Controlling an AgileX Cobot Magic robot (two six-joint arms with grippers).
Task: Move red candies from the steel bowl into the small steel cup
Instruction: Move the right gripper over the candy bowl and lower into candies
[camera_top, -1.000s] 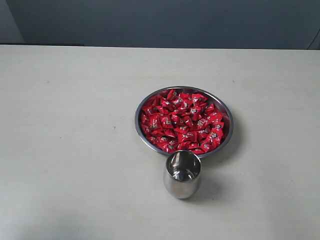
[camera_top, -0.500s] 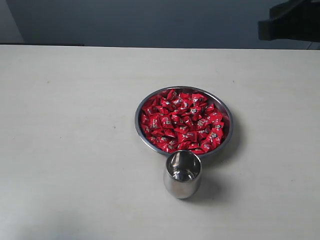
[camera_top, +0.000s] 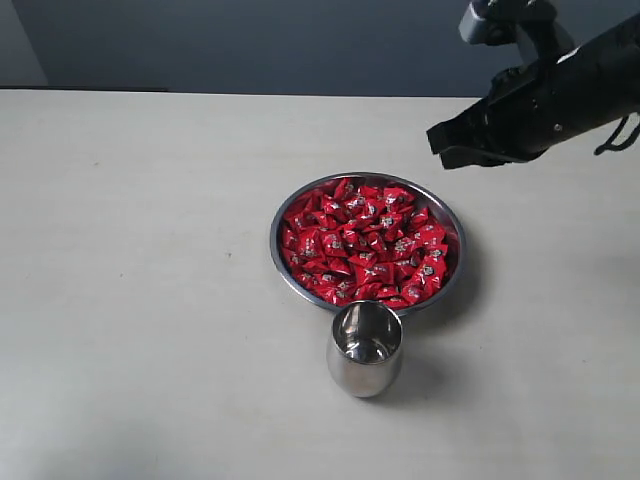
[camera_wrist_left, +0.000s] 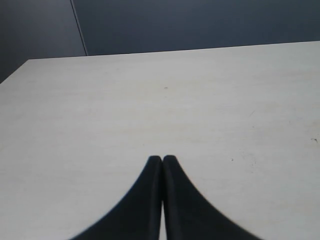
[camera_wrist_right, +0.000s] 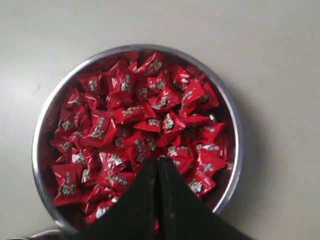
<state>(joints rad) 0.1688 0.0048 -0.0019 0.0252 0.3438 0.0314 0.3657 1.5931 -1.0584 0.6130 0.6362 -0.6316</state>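
Note:
The steel bowl (camera_top: 446, 222) sits mid-table, filled with red candies (camera_top: 365, 240) in shiny wrappers. Just in front of it stands the small steel cup (camera_top: 365, 348), upright, with nothing red showing inside. My right gripper (camera_top: 436, 142) hangs in the air beyond the bowl's far right rim, its black jaws pressed together and holding nothing. In the right wrist view the bowl (camera_wrist_right: 235, 125) and candies (camera_wrist_right: 135, 125) lie below the shut gripper (camera_wrist_right: 157, 161). The left gripper (camera_wrist_left: 162, 159) is shut over bare table and is out of the exterior view.
A pale table (camera_top: 140, 280) spreads on all sides of the bowl and cup. A dark wall (camera_top: 250, 40) runs behind the table's far edge.
The right arm has come into the exterior view from the upper right and moved down and left toward the bowl. Bowl, candies and cup have not moved.

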